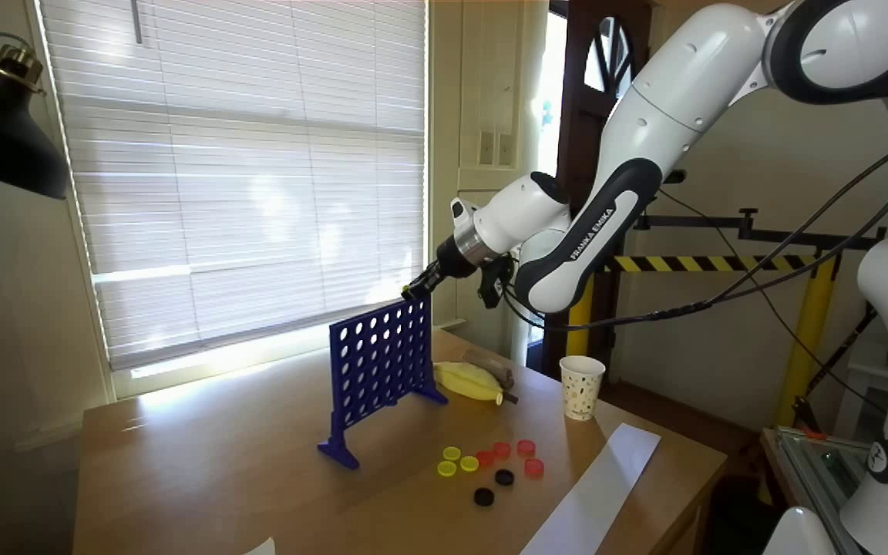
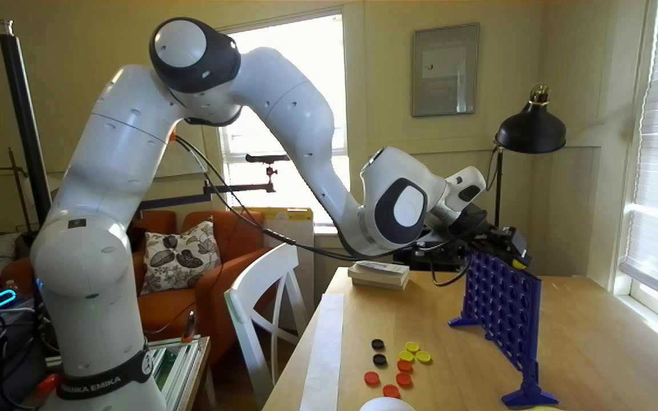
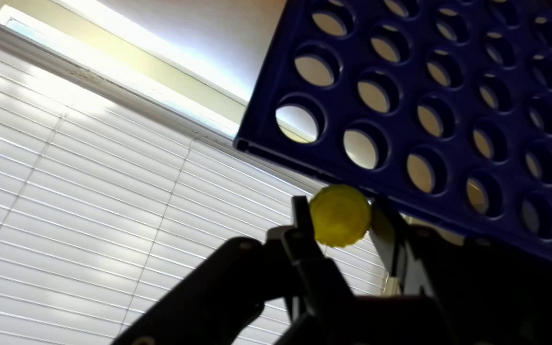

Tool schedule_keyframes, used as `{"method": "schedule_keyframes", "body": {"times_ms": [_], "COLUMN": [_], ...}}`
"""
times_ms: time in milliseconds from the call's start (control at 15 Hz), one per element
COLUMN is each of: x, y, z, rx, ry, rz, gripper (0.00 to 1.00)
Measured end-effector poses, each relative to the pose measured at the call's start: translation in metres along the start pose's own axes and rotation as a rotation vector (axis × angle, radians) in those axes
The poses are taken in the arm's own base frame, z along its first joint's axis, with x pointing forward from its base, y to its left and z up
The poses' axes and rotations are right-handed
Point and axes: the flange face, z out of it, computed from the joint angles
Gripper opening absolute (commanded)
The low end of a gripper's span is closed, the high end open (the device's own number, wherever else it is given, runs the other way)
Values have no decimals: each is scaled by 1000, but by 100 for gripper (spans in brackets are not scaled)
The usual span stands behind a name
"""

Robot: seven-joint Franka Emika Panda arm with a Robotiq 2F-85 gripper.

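In an exterior view, left to right: lamp (image 1: 5, 139), blue rack (image 1: 376, 362), gripper (image 1: 413, 293) over the rack's far top corner, loose discs (image 1: 486, 459), cup (image 1: 582, 389). Only the wrist view shows the yellow disc (image 3: 339, 216) face-on, clamped between the fingers (image 3: 300, 211) at the rack's top edge, contact there unclear. Only an exterior view shows an armchair (image 2: 223, 291).
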Motion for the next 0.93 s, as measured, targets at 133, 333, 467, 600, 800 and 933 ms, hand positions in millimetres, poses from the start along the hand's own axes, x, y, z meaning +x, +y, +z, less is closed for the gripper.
{"method": "schedule_keyframes", "body": {"times_ms": [133,333,467,600,800,933], "x": [0,-1,-2,-3,-4,-4], "y": [0,1,1,2,4,4], "z": [0,0,-1,-1,-2,-2], "rx": [0,0,-1,-3,-5,-5], "ry": [1,3,6,7,7,8], "rz": [0,1,3,4,5,5], "gripper": [10,10,10,10,10,10]}}
